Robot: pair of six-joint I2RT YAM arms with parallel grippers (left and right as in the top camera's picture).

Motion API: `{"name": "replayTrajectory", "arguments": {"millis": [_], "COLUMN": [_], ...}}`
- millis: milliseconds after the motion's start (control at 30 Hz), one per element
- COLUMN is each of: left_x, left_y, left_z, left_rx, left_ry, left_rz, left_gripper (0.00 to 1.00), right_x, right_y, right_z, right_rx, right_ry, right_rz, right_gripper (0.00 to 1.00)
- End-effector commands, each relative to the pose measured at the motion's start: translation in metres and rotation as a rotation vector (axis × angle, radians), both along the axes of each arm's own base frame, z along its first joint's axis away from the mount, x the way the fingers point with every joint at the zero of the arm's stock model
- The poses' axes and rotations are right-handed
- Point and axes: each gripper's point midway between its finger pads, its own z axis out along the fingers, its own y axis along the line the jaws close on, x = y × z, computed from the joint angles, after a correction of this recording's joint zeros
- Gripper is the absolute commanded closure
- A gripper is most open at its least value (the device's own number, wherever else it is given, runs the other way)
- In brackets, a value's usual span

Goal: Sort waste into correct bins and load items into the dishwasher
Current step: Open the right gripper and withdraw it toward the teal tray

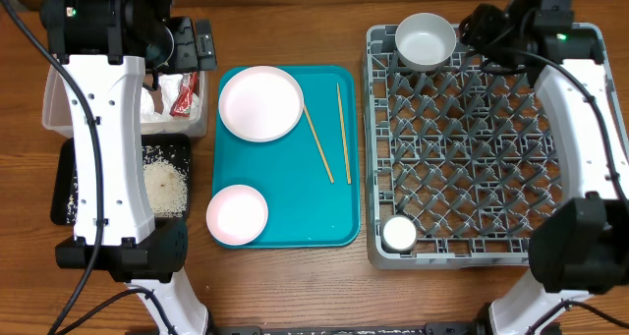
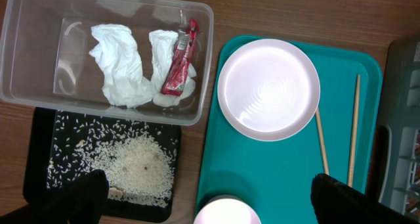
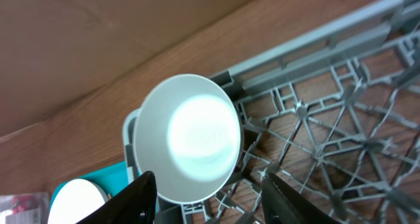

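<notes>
We count napkins [image 2: 118,66], red foil wrapper [image 2: 178,63] and rice [image 2: 134,165] binned, bowl [image 1: 426,40] and cup [image 1: 399,234] in the dish rack [image 1: 472,129], large plate [image 1: 260,102], small plate [image 1: 237,214] and chopsticks [image 1: 317,144] left, left gripper [image 2: 213,188] spread empty and right gripper [image 3: 209,191] half open, empty.

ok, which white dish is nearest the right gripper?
The white bowl in the dish rack's far-left corner, just ahead of the right gripper. The small white cup and both plates sit farther off.

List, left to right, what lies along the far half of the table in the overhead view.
clear tub → large white plate → two chopsticks → white bowl, sitting in the far-left corner of the grey dish rack
</notes>
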Motion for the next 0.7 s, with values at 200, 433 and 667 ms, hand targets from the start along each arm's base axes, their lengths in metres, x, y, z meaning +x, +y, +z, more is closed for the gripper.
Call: {"name": "replayTrajectory", "arguments": {"millis": [200,433,667], "left_x": [-0.003,-0.003,-0.003], "left_y": [0.003,0.003,0.003], "left_z": [0.015,0.015,0.015], "left_rx": [0.005,0.005,0.005], "left_ry": [-0.046,-0.046,-0.046], "left_rz": [0.017,0.017,0.017], "left_gripper": [0.0,0.0,0.0], "right_x": [0.013,0.018,0.019], "right_y": [0.018,0.015,0.015], "right_z": [-0.066,-0.095,-0.101], "right_rx": [0.028,0.016,0.016], "right_ry": [0.125,0.17,0.177], "right_rz": [-0.035,-0.053,-0.053], "right_gripper": [0.55,0.59,0.82]}}
